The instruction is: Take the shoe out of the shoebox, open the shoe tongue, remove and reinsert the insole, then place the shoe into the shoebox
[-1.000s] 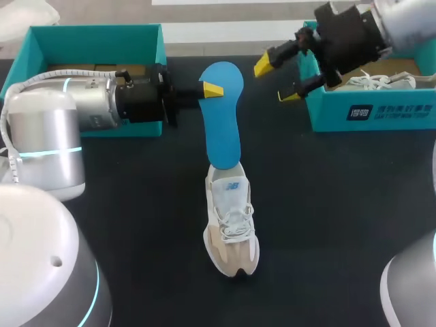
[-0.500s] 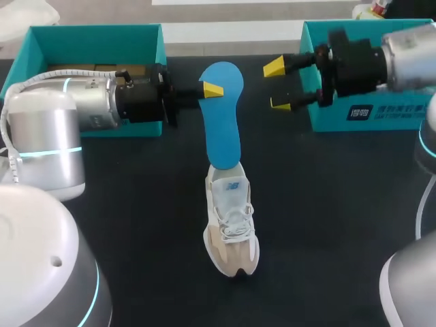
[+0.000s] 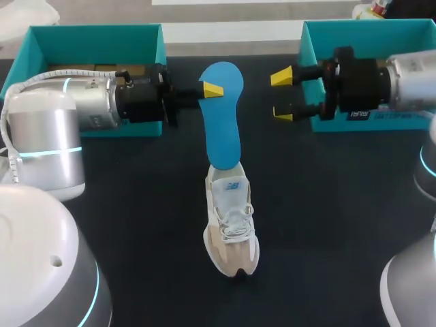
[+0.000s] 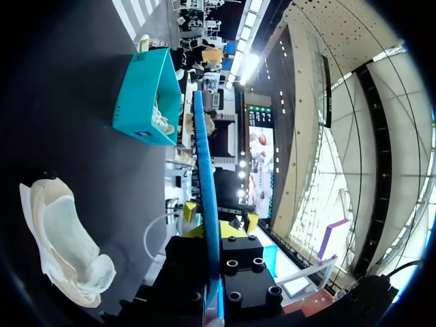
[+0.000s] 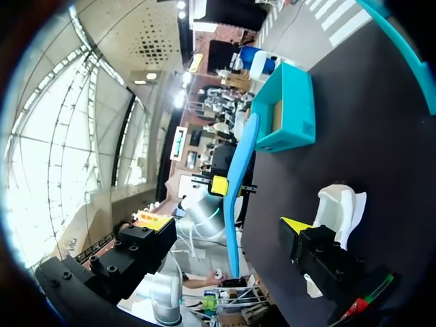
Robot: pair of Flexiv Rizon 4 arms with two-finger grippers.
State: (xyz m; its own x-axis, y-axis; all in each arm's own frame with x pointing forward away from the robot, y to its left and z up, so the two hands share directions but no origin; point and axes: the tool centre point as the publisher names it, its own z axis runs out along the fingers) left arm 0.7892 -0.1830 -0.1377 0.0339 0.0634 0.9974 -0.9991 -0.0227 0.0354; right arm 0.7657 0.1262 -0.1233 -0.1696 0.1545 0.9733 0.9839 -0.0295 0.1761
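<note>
Nearest the robot, on the robot's side of both claws, a white-and-beige mesh lace-up shoe sits on its sole on the black bench, its toe pointing away from the claws and its heel opening toward them. From that heel a long bright-blue foam insole stretches up to the left claw. Its near end overlaps the shoe's collar, but I cannot tell whether it touches the shoe. The left claw, on the arm from the left side, pinches the insole's far, broad end between its two yellow-tipped fingers, with one tip on the upper face. In the left wrist view the insole runs edge-on straight ahead from between the fingers, and the shoe lies beside and below it. Off to the side of the insole, level with the left claw, the right claw hangs with its fingers spread wide, nothing between them and its tips facing the insole. Behind the left claw's arm stands an open teal cardboard shoebox. Just behind the right claw sits a second teal shoebox, partly hidden by that arm.
</note>
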